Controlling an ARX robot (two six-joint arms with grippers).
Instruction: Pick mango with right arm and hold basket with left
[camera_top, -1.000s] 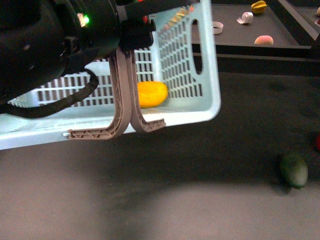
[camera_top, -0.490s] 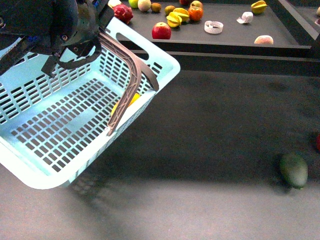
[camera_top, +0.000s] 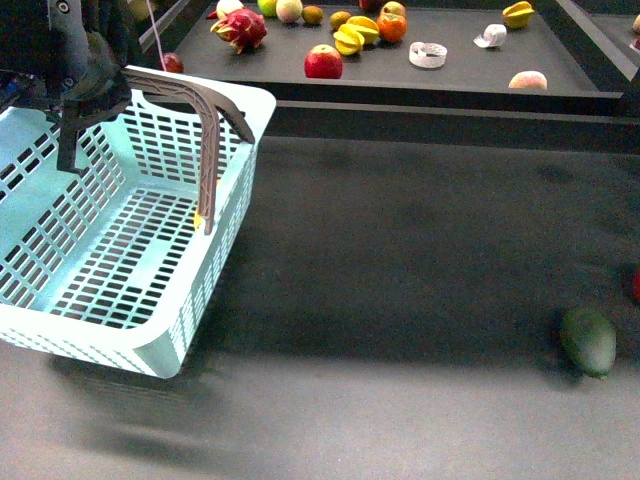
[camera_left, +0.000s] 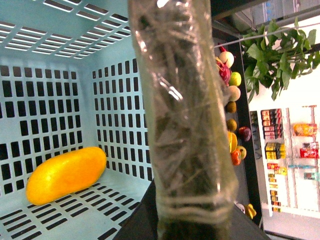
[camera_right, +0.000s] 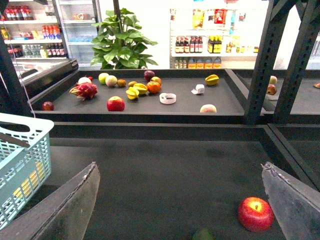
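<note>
Inside the basket (camera_left: 115, 125), found the mango (camera_left: 65, 175) lying on its side on the slotted floor, pressed into a corner where two lattice walls met; in the front view made out only a sliver of yellow behind the grey-brown handles (camera_top: 205, 130). Saw both handles swung up together and running into the left gripper (camera_top: 100, 85), which looked clamped around them, though the wrist camera gave mostly a plastic-wrapped bar across its middle and hid the contact itself. Found the right gripper (camera_right: 179, 167) spread wide with nothing between its fingers, hanging over bare ground well apart from the basket. Judged the fruit already delivered and the holding to be the step in hand: seemed best done by keeping both handles pinched as one, keeping the basket floor level so the mango could not roll out of its corner, and leaving the right arm clear of the rim. Could not tell whether the basket's underside rested on the dark matte surface (camera_top: 400, 250) or hung just above it. Noted a dark green fruit (camera_top: 587, 341) and a red apple (camera_right: 255, 214) loose on that surface, off to the right. Beyond, took in a raised black tray (camera_top: 400, 92) strewn with assorted fruit, a leafy plant (camera_right: 120, 42) and shop shelves of bottles (camera_right: 210, 45).
</note>
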